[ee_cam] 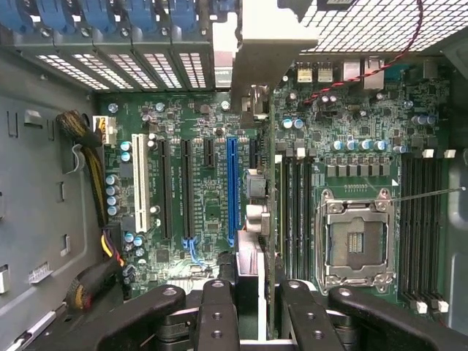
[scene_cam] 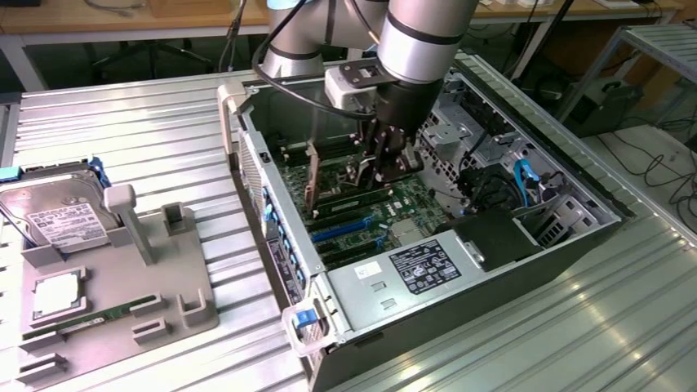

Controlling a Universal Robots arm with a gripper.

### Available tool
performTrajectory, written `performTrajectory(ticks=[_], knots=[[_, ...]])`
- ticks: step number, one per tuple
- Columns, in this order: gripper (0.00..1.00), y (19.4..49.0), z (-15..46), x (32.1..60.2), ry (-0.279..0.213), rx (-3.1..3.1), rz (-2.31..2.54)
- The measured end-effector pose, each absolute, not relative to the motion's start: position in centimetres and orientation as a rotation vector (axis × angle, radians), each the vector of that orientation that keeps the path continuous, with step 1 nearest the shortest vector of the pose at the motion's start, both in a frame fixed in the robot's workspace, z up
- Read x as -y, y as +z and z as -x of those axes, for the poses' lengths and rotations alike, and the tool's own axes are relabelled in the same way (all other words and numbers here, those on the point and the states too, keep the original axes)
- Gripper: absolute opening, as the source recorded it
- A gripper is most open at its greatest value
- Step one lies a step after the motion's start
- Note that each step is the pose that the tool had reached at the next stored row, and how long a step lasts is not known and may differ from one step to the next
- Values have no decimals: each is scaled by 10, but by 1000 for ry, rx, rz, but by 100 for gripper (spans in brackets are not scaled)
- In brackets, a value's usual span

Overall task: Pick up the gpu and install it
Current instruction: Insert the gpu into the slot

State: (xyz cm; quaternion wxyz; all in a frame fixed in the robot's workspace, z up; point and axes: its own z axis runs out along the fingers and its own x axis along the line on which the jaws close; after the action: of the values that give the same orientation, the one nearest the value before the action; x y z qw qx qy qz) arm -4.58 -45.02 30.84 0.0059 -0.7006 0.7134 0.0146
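Gpu (ee_cam: 269,241) is held edge-on in the pincer (ee_cam: 248,292), clamped narrow on it. Its long axis is aligned along the motherboard's (ee_cam: 183,131) slots, beside the blue slot (ee_cam: 231,190).

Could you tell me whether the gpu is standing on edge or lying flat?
On edge: the gpu appears edge-on between the fingers, standing over the motherboard inside the open computer case.

Exterior view: even, bright overhead light. Ribbed metal table (scene_cam: 610,327) shows pale glare streaks at the near right. Interior of the computer case (scene_cam: 273,212) is darker, with the arm (scene_cam: 419,33) shading the motherboard (scene_cam: 403,200). Far background dim.

Wrist view: board evenly lit and sharp; perforated panel (ee_cam: 365,22) is washed out; black fingers (ee_cam: 216,318) close to the lens look soft.
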Motion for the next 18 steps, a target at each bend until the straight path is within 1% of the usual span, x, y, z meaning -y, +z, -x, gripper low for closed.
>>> performTrajectory(ticks=[9, 12, 18], knots=[[28, 301, 46, 450, 47, -2234, 2193], [28, 299, 46, 450, 39, -2237, 2197], [28, 294, 46, 450, 38, -2240, 2199]])
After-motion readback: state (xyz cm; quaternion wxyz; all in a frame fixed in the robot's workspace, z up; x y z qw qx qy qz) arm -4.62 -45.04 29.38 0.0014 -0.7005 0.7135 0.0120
